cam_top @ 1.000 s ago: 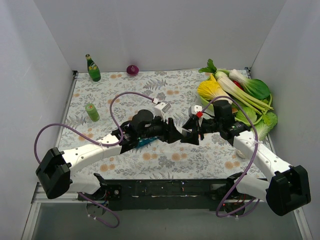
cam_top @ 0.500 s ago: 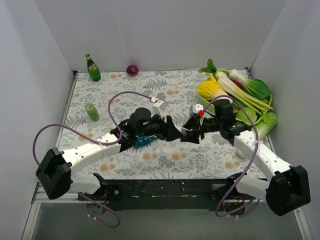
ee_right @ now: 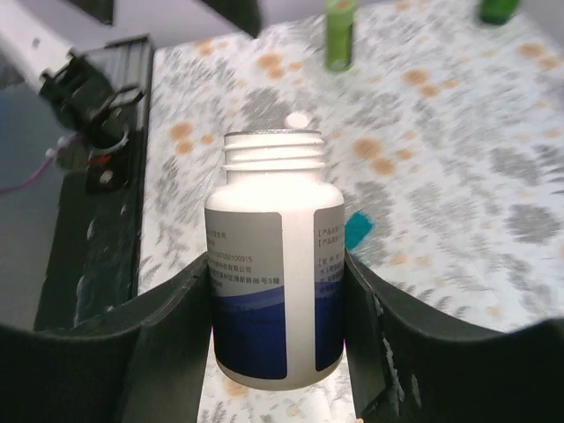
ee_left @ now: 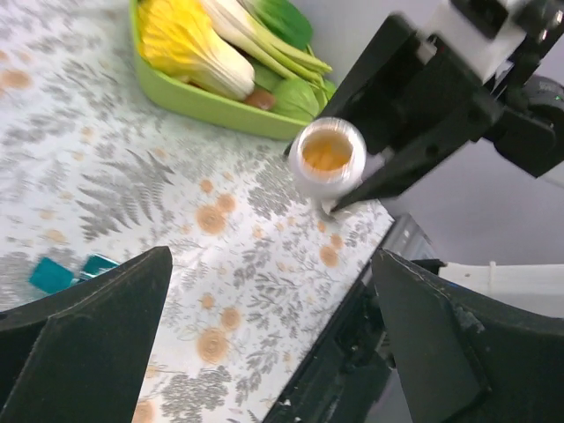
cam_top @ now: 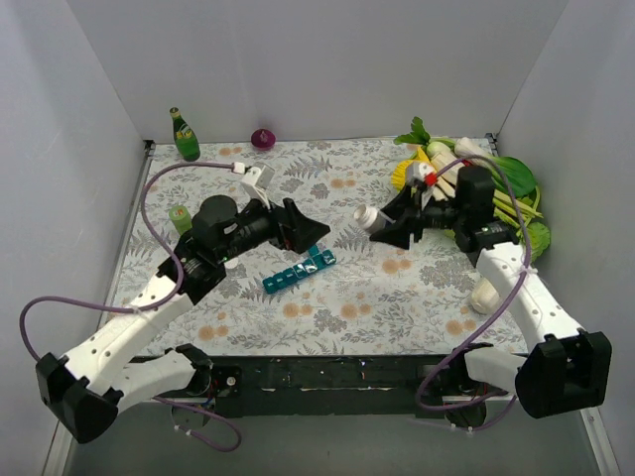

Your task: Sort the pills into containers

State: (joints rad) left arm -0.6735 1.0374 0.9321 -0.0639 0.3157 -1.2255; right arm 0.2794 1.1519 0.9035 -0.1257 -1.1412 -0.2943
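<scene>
A white pill bottle [ee_right: 273, 291] with a blue label band and no cap is held between my right gripper's [ee_right: 275, 308] fingers, above the table [cam_top: 369, 214]. In the left wrist view its open mouth faces the camera, with orange pills [ee_left: 327, 155] inside. The teal container strip [cam_top: 300, 270] lies diagonally on the floral cloth, below and between the two grippers, and an end of it shows in the left wrist view [ee_left: 66, 271]. My left gripper [cam_top: 308, 226] hangs open and empty just behind the strip, and its fingers [ee_left: 88, 339] are spread wide.
A green tray of vegetables [cam_top: 536, 213] fills the back right corner. A green glass bottle [cam_top: 184, 136] and a purple onion [cam_top: 262, 138] stand at the back wall. A small green can [cam_top: 181, 220] stands at the left. A small white object [cam_top: 485, 296] lies by the right arm.
My left gripper opened and drew back to the left, uncovering the teal strip. My right gripper moved back and to the right, carrying the bottle.
</scene>
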